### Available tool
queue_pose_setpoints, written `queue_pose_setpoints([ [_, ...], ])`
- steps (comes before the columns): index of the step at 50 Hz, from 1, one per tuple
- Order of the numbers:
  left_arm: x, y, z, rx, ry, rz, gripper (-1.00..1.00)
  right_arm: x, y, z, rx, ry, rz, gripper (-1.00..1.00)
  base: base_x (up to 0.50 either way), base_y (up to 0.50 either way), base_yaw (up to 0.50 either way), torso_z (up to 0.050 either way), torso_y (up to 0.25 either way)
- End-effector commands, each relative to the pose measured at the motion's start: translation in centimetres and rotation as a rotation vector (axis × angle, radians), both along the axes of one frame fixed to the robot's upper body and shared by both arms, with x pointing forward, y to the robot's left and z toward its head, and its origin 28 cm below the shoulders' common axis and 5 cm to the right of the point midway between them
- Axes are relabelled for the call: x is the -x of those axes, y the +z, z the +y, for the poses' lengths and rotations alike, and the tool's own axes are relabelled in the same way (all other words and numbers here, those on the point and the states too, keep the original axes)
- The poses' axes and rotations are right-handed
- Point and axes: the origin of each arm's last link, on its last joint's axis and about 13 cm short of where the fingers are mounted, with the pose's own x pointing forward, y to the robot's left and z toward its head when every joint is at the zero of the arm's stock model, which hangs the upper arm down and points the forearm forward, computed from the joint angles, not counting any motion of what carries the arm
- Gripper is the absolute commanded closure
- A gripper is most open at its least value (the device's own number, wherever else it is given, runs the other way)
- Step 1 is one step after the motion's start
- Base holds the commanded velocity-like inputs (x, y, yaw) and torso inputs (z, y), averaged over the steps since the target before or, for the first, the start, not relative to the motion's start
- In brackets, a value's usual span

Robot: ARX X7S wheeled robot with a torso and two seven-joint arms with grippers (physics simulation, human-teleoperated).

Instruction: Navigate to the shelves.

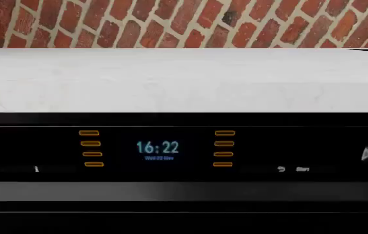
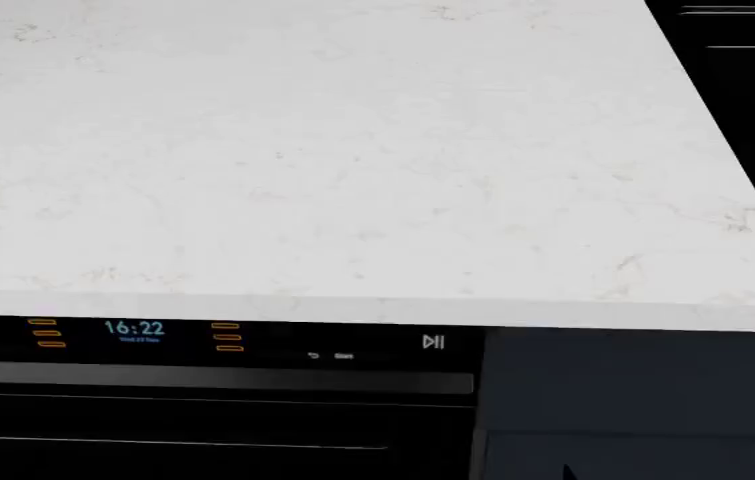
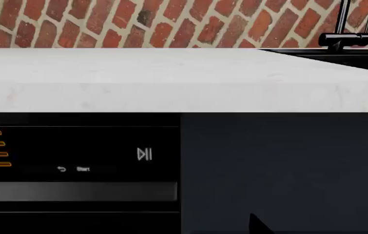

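White marble counter [image 2: 350, 150] fronts view; shelves unseen.

- White marble countertop [image 2: 350, 150] fills the head view.
- Black oven panel [image 1: 170, 156] below it, clock reading 16:22.
- Brick wall [image 1: 184, 22] behind.
- Black faucet [image 3: 345, 34] over the sink.

Countertop [image 2: 350, 150]: pale stone, faintly veined, smooth, matt. Appliance panel [image 1: 184, 156]: glossy black, lit display; handle strip [image 1: 170, 191] satin grey metal. Cabinet front [image 3: 288, 170]: dark, matt. Back wall [image 1: 184, 22]: rough red brick. Tap [image 3: 345, 34]: black, semi-gloss
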Motion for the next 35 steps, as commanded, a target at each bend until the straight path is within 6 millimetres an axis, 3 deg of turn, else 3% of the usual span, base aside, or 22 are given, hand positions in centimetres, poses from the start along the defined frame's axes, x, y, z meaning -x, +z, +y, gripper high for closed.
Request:
queue_pose_setpoints([
  [1,0.0,0.1,0.0,0.0,0.0,0.0,-1.0,0.0,0.0,0.0,0.0,0.0,0.0,-1.0,0.0,0.0,0.0,0.0,0.0],
  [21,0.0,0.2,0.0,0.001,0.024,0.032,-1.0,-0.2,-0.1,0.1,0.006,-0.003,0.0,-1.0,0.0,0.0,0.0,0.0,0.0],
  [22,-3.0,0.4,-0.1,-0.529,0.269,-0.324,-1.0,-1.3,-0.1,-1.3,0.217,-0.078,-0.263,-1.0,0.0,0.0,0.0,0.0,0.0],
  [23,0.0,0.3,-0.1,-0.019,0.029,0.023,-1.0,-0.1,0.0,0.1,0.004,-0.001,-0.003,-1.0,0.0,0.0,0.0,0.0,0.0],
  [35,-0.6,0.2,-0.1,-0.021,0.032,0.027,-1.0,-0.7,-0.2,0.2,0.006,0.005,-0.013,-1.0,0.0,0.0,0.0,0.0,0.0],
])
